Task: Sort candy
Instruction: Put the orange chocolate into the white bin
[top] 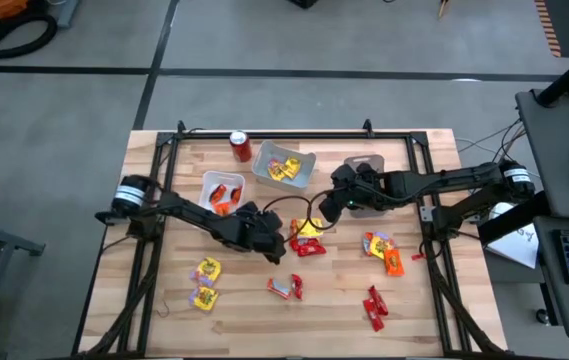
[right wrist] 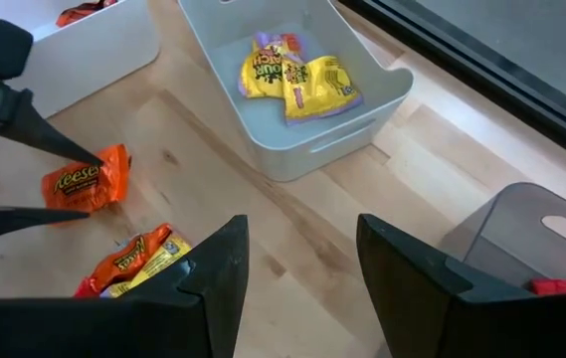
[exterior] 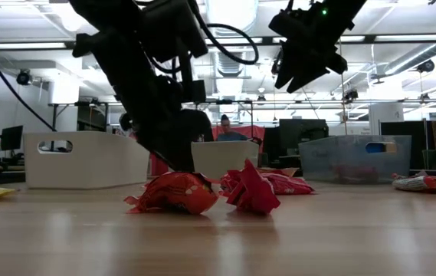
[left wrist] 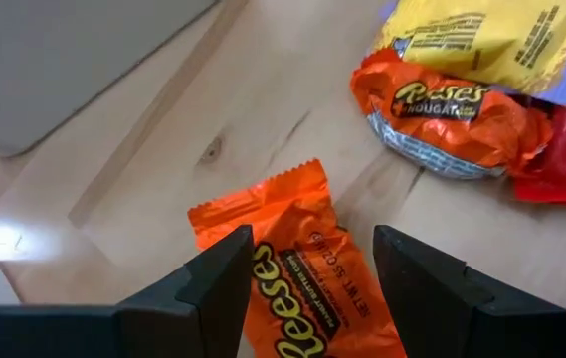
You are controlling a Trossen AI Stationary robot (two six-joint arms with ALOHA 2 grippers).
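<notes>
Wooden table (top: pixel 334 300), seen from above, with a black frame around its edges. Left arm (top: pixel 179 210) enters from 9 o'clock and reaches toward the centre; right arm (top: pixel 444 183) enters from 3 o'clock and ends just past centre toward 1 o'clock.

Three bins stand along the 12 o'clock side: a white bin (top: pixel 207 186) at about 11 o'clock holding orange pieces, a light blue-grey middle bin (top: pixel 302 163) at 12 o'clock holding yellow pieces, and a grey translucent bin (top: pixel 369 160) toward 1 o'clock, partly under the right arm. A red soda can (top: pixel 240 146) stands just beside the bins at 11 o'clock.

Left gripper (left wrist: pixel 307 283) is low over the table near the centre, its fingers spread to either side of an orange Reese's packet (left wrist: pixel 297 259) that lies flat on the wood; whether the fingers touch the packet cannot be told. Right gripper (right wrist: pixel 297 273) hangs above the table, fingers spread and holding nothing.

Candy (top: pixel 308 238): a mixed heap at the centre; orange and yellow pieces (top: pixel 384 250) at 4 o'clock; red pieces (top: pixel 374 308) at 5 o'clock; red pieces (top: pixel 286 288) at 6 o'clock; yellow pieces (top: pixel 206 283) at 7 o'clock.
</notes>
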